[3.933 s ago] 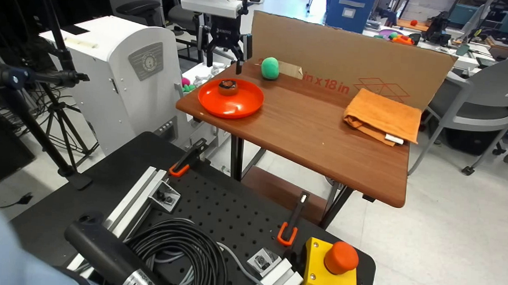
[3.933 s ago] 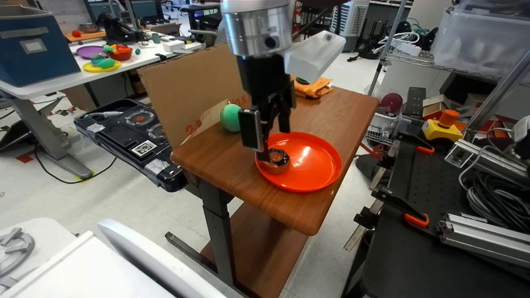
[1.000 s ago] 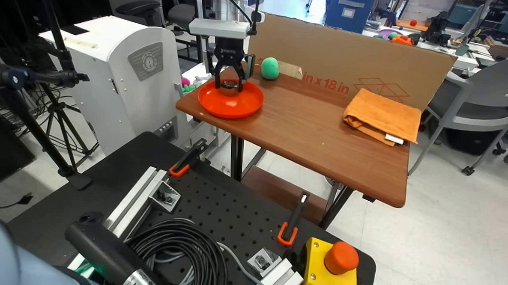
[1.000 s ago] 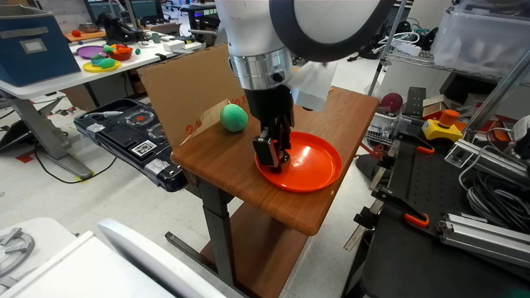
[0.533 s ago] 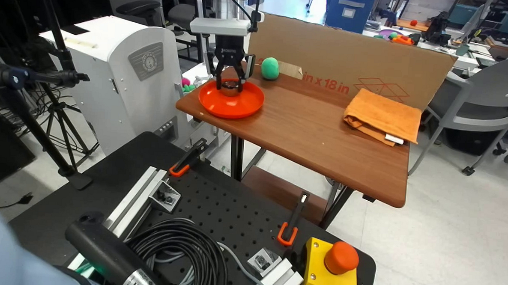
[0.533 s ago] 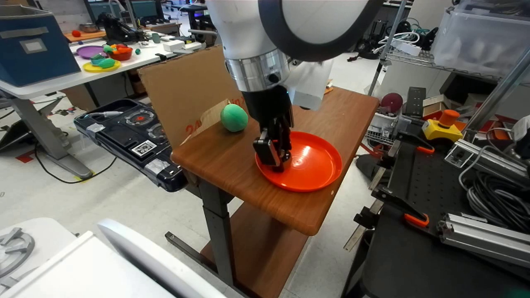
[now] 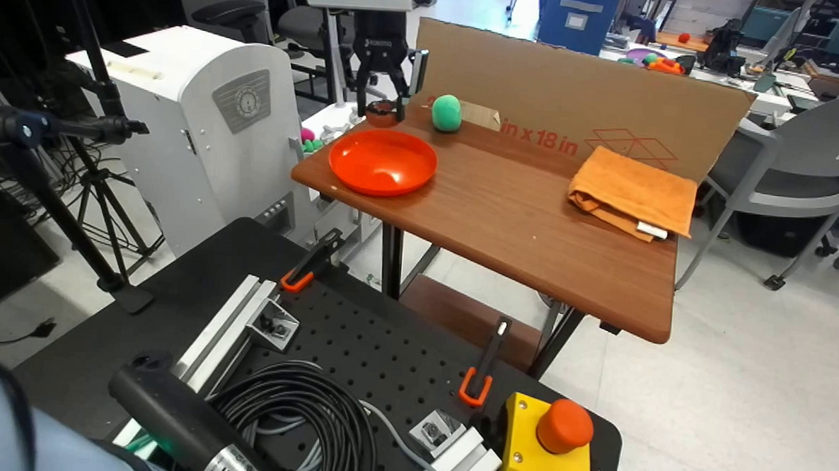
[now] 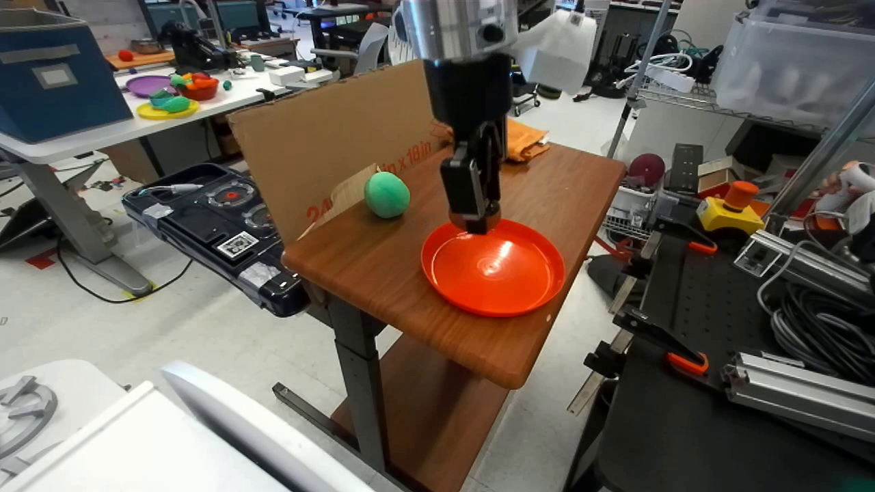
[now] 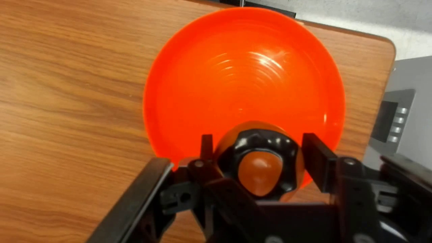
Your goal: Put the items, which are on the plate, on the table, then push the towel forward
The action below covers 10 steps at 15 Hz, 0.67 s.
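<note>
One glossy black-ringed orange lump point(image 9: 260, 162), likely light, stiff and slick, hangs above the plate point(image 9: 236, 84), clamped in the tool point(image 7: 381, 112); its widest flanks seem the safest hold.

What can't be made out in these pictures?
Underside of the reddish-orange lump in the gripper: its own top hides it in the wrist view.
Part of the towel: behind the gripper in an exterior view.
Any writing on the white tag: too small in an exterior view.
Rest of the arm: cut off by the top edge in an exterior view.
</note>
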Motion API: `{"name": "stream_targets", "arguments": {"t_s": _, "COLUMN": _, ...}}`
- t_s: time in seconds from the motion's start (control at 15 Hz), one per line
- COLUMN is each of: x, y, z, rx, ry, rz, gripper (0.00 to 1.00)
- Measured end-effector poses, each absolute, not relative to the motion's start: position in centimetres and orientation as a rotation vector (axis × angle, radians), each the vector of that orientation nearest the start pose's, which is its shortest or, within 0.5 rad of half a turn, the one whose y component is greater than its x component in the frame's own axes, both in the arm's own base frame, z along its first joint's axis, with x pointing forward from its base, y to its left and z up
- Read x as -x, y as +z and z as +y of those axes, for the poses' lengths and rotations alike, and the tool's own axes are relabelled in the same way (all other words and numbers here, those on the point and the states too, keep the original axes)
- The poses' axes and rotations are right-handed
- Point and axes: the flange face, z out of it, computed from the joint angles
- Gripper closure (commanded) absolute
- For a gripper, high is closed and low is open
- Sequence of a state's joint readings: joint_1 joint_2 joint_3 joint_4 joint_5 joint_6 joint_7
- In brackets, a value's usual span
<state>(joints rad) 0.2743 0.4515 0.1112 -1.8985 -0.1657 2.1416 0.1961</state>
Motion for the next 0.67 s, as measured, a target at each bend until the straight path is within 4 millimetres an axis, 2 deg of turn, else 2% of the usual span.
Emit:
{"name": "stream_targets", "arguments": {"t_s": 0.2, "x": -58.9, "y": 26.6, "z": 16.2, "rx": 3.24, "ry": 0.25, "rz": -0.267, "gripper": 0.59}}
{"name": "stream_targets", "arguments": {"t_s": 0.47, "x": -62.1, "y": 26.1, "z": 7.3, "rx": 3.25, "ry": 0.251, "rz": 0.018, "gripper": 0.59}}
{"name": "stream_targets", "arguments": {"t_s": 0.53, "x": -62.9, "y": 25.7, "z": 5.7, "rx": 3.252, "ry": 0.259, "rz": 0.078, "gripper": 0.59}}
{"name": "stream_targets", "arguments": {"t_s": 0.67, "x": -64.4, "y": 24.8, "z": 3.9, "rx": 3.257, "ry": 0.28, "rz": 0.168, "gripper": 0.59}}
